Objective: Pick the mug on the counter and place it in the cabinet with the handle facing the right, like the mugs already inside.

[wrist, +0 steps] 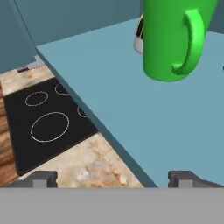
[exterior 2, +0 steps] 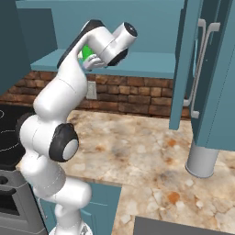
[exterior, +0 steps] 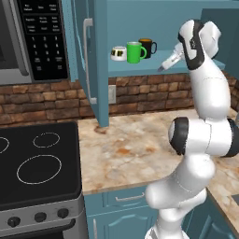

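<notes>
In the left base view the green mug (exterior: 136,52) stands upright on the cabinet shelf (exterior: 140,69) in the upper middle of the frame, set between a white mug with dark marking (exterior: 118,53) on its left and a black mug (exterior: 148,46) just behind it on its right, all three close together. Its loop handle (exterior: 144,52) points toward the right of the frame. The gripper (exterior: 164,65) sits to the right of the mugs at shelf height, apart from the green mug and holding nothing; its fingers stand wide open. In the hand view the two dark fingertips (wrist: 39,178) rise far apart at the bottom corners with mostly marbled surface and the shelf edge between them, and the green mug fills the upper right of the frame, its handle (wrist: 190,41) turned to the right, with a sliver of the white mug (wrist: 139,37) showing at its left edge. Below the shelf edge in that view lie the black stovetop (wrist: 43,127) and a strip of the marbled surface (wrist: 92,168). In the right base view the arm hides most of the green mug (exterior 2: 85,51), seen as a green patch in the upper left beside the hand. The open cabinet door (exterior: 88,60) with its long silver bar handle hangs left of the shelf in the left base view, and the surface (exterior: 135,149) spreads beneath it.
</notes>
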